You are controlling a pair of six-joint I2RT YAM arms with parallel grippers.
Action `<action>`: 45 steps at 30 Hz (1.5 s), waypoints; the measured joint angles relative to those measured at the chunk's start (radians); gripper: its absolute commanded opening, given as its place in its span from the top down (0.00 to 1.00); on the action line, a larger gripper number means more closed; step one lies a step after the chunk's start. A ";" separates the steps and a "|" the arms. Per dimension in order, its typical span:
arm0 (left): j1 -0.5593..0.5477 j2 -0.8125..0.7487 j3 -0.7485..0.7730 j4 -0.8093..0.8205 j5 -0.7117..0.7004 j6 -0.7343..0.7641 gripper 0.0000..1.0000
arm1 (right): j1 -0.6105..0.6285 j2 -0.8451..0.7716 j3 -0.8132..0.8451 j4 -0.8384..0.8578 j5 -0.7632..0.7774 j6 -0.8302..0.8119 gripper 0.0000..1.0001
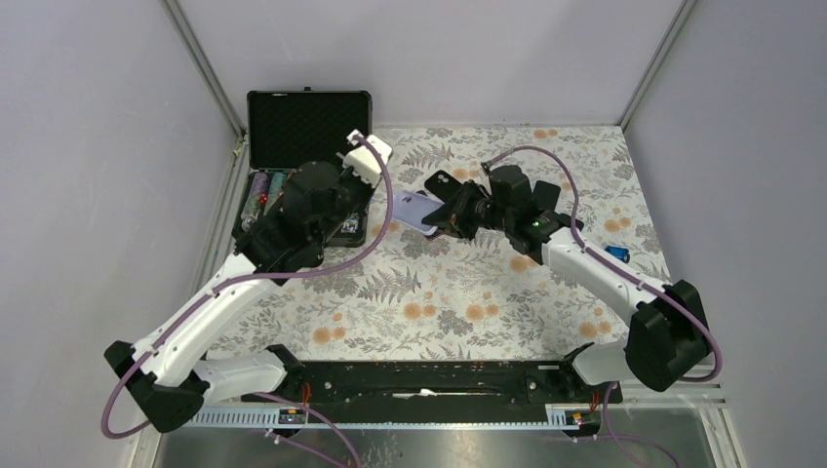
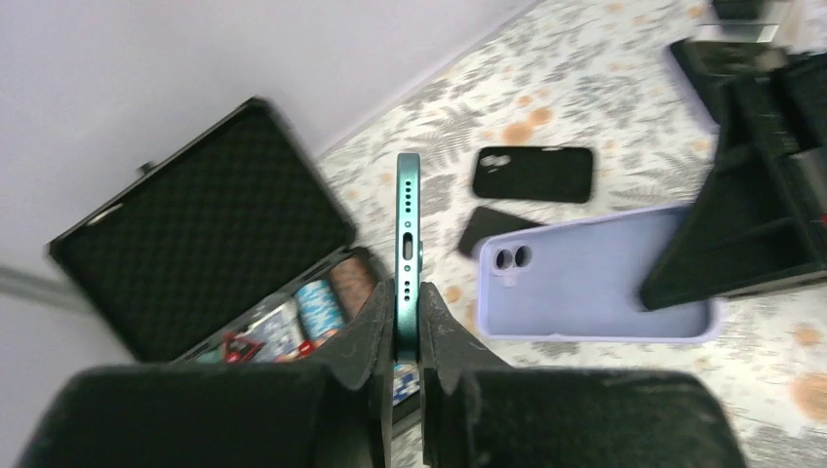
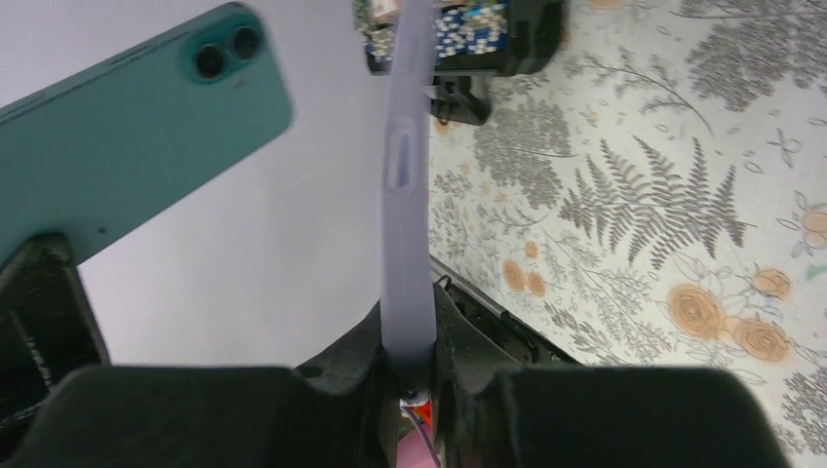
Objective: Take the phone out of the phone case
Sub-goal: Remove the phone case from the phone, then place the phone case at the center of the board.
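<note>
- My left pincer point(image 2: 408, 312) is clamped on the near end of the phone point(image 2: 408, 219), one finger on each flat face.
- In my left wrist view the phone stands on edge, its green side rail with the charging port and small holes turned toward the camera.
- The phone is fully out of the phone case point(image 2: 595, 273) and held in the air, just left of it.
- My right pincer point(image 3: 410, 341) grips the lilac phone case by one end, and the case rises edge-on between the fingers.
- The case hangs above the far middle of the table point(image 1: 468, 292), with its camera cutout at the left end.
- From my right wrist I see the green back of the phone and its two lenses, apart from the case.
- An open black box point(image 1: 307, 122) sits at the far left corner, foam in its lid and small bright packets inside.
- Two dark flat things point(image 2: 533, 174) lie on the table beyond the case; the view is blurred, but they may be other covers.
</note>
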 measured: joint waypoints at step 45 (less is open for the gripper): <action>0.011 -0.180 -0.423 -0.127 0.094 0.164 1.00 | 0.094 0.262 -0.041 -0.088 0.175 -0.095 0.14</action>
